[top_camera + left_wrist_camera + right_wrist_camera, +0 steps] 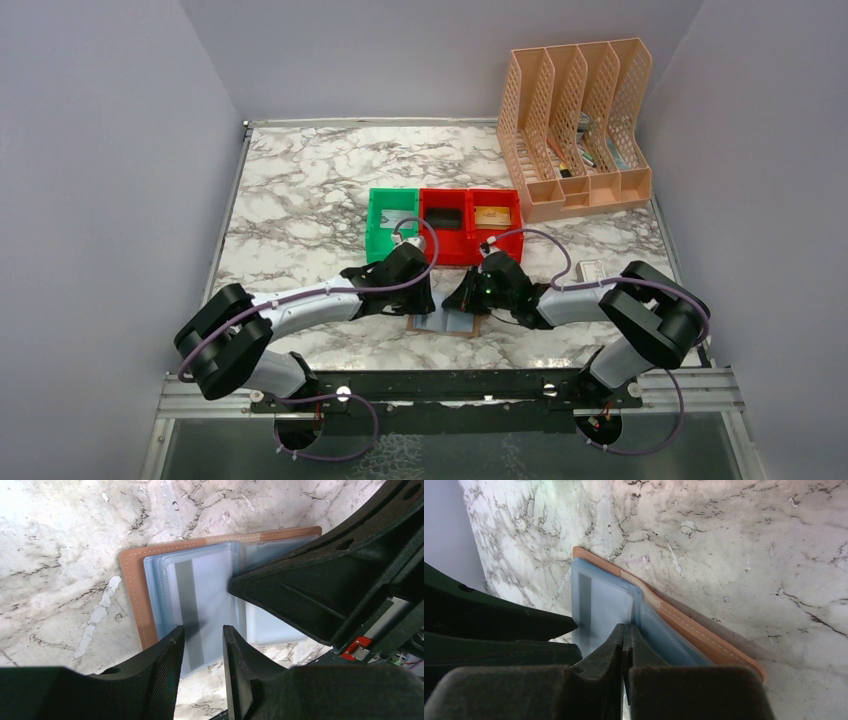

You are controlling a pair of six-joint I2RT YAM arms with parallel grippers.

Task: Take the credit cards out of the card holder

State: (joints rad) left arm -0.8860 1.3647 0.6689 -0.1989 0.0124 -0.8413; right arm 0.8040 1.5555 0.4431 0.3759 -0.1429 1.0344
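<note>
One stitched brown card holder (132,580) (glossy blue sleeves (210,580)), left pincer (202,630) parted, right pincer (625,629) shut.

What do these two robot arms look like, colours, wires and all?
The left arm and right arm have silver-grey links between bulky black joints, with thin purple cables running along them. The left gripper and right gripper are black, each with two wedge-shaped fingers; the left's inner faces show a fine grid texture.
</note>
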